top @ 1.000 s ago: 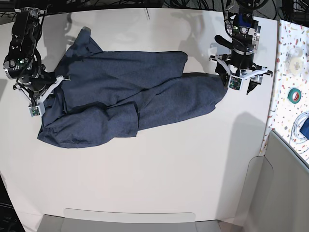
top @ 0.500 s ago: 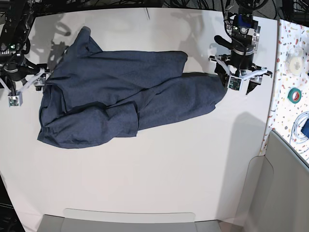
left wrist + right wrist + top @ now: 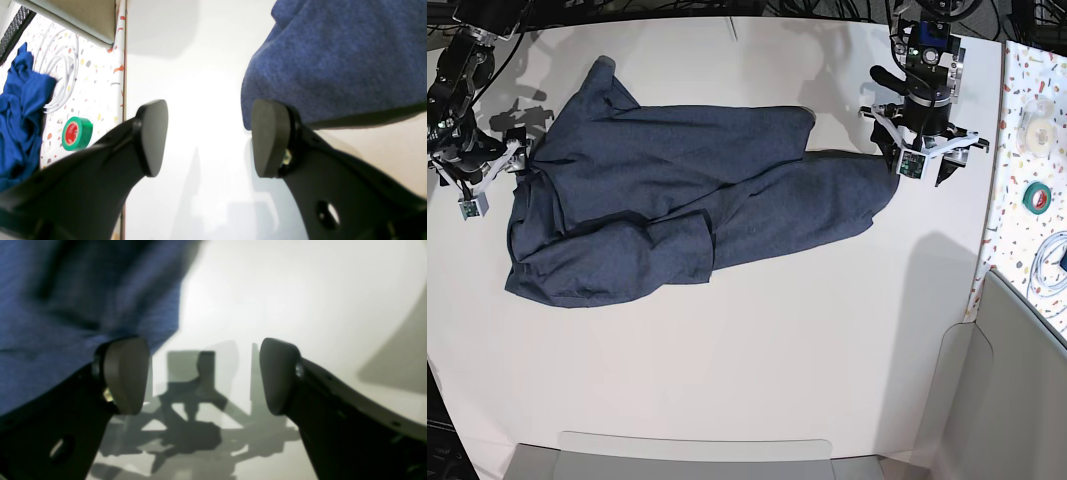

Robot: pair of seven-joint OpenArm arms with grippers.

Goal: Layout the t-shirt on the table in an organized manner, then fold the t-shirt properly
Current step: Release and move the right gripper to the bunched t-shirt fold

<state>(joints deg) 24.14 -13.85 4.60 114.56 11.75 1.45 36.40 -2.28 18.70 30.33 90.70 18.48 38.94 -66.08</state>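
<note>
We are viewing the navy t-shirt lying crumpled across the far half of the white counter, its layers overlapping and no lettering showing. We are holding the left claw partly open at the shirt's edge nearest the speckled strip, gripping nothing. We are keeping the right claw wide open beside the opposite edge, empty. We are judging the layout as unfinished: the cloth is bunched and skewed, so spreading it flat and every fold are remaining.
</note>
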